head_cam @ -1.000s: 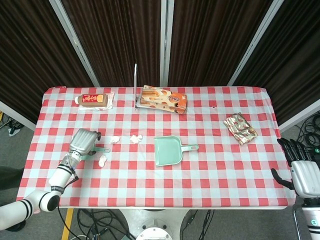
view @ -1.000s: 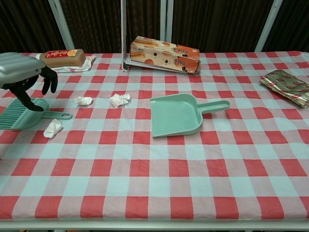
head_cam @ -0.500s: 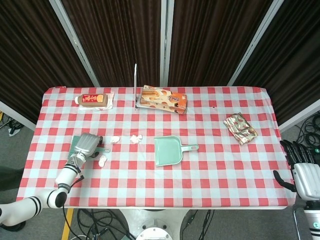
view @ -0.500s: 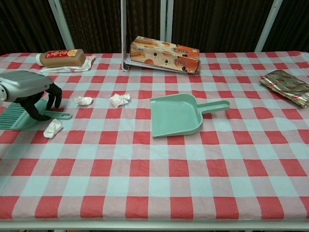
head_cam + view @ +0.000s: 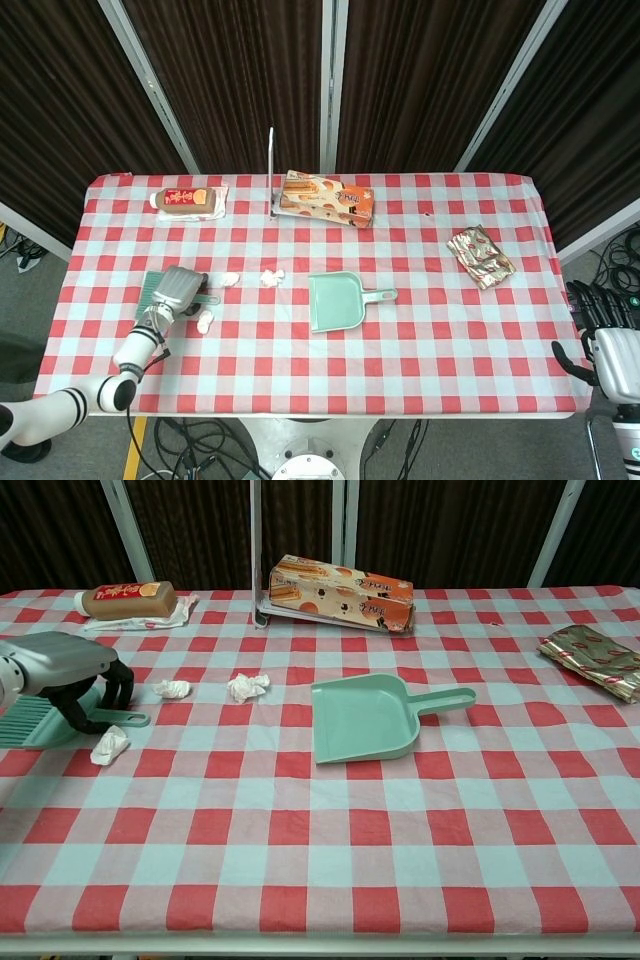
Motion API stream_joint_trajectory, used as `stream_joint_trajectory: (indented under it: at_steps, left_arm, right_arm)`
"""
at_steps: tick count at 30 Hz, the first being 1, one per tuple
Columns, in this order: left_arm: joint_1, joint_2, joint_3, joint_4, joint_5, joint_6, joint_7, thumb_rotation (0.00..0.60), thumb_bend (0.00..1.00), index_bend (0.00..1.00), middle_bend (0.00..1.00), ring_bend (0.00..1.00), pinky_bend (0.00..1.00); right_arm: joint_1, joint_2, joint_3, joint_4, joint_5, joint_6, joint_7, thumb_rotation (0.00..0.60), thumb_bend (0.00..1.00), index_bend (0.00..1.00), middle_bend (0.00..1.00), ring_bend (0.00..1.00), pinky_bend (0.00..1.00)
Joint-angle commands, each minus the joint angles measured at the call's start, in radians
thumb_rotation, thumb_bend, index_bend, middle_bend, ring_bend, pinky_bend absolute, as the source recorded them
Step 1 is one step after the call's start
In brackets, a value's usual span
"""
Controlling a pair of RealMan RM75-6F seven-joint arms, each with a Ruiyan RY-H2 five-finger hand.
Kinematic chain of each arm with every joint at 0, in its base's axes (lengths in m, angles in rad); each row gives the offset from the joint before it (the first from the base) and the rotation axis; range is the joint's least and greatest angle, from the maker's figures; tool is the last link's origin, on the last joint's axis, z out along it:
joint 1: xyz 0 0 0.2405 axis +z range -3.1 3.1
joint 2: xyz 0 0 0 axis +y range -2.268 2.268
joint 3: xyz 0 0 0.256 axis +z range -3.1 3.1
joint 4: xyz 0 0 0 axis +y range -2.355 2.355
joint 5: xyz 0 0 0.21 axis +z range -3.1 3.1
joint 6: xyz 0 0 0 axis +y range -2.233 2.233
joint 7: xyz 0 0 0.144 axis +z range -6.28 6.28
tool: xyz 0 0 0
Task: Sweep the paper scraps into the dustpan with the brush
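A green brush point(image 5: 35, 722) point(image 5: 152, 287) lies flat at the table's left side, its handle point(image 5: 125, 718) pointing right. My left hand point(image 5: 65, 670) point(image 5: 175, 289) hangs low over that handle, thumb on the near side and fingers arched just behind it, not closed on it. Three crumpled paper scraps lie nearby: one point(image 5: 109, 745) just in front of the handle, two more point(image 5: 173, 688) point(image 5: 247, 686) to its right. The green dustpan point(image 5: 362, 718) point(image 5: 334, 301) sits mid-table, handle to the right. My right hand point(image 5: 610, 340) is off the table's right edge, fingers apart and empty.
An orange biscuit box point(image 5: 340, 590) leans on a metal stand point(image 5: 271, 170) at the back centre. A brown sauce bottle point(image 5: 128, 600) lies at the back left. A foil packet point(image 5: 595, 658) lies at the right.
My left hand has come down and nearer onto the brush handle, fingers curling around it. The brush has not moved. My right hand has shifted slightly at the frame edge.
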Motion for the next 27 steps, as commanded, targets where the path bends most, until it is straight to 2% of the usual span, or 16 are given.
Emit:
stream_joint_trajectory:
  at_steps: [1, 11, 15, 20, 24, 27]
  left_arm:
    - [-0.001, -0.001, 0.007, 0.005, 0.002, 0.003, 0.004, 0.600, 0.29, 0.44, 0.48, 0.72, 0.90]
    - [0.009, 0.007, 0.018, 0.008, 0.060, 0.048, -0.054, 0.600, 0.38, 0.49, 0.53, 0.72, 0.90]
    - [0.019, 0.049, 0.022, -0.022, 0.111, 0.071, -0.117, 0.600, 0.39, 0.50, 0.54, 0.72, 0.90]
    - [0.046, 0.113, 0.023, -0.057, 0.207, 0.145, -0.244, 0.600, 0.40, 0.51, 0.54, 0.72, 0.89]
    - [0.071, 0.171, 0.020, -0.081, 0.284, 0.210, -0.403, 0.600, 0.40, 0.51, 0.55, 0.72, 0.89]
    - [0.092, 0.202, 0.030, -0.084, 0.338, 0.260, -0.507, 0.600, 0.40, 0.51, 0.55, 0.72, 0.89]
  right_arm:
    - [0.001, -0.002, 0.000, 0.001, -0.002, 0.000, 0.001, 0.600, 0.25, 0.00, 0.08, 0.00, 0.00]
    - [0.001, -0.002, 0.001, -0.005, -0.005, -0.001, -0.007, 0.600, 0.25, 0.00, 0.09, 0.00, 0.00]
    - [0.007, 0.004, 0.002, -0.013, -0.008, -0.009, -0.017, 0.600, 0.25, 0.00, 0.09, 0.00, 0.00]
    - [0.040, 0.012, -0.001, -0.043, -0.028, -0.056, -0.054, 0.600, 0.25, 0.00, 0.11, 0.00, 0.00]
    - [0.101, 0.015, 0.000, -0.083, -0.040, -0.149, -0.132, 0.600, 0.25, 0.01, 0.16, 0.00, 0.00]
    - [0.156, 0.008, 0.005, -0.115, -0.039, -0.233, -0.204, 0.600, 0.25, 0.05, 0.21, 0.00, 0.00]
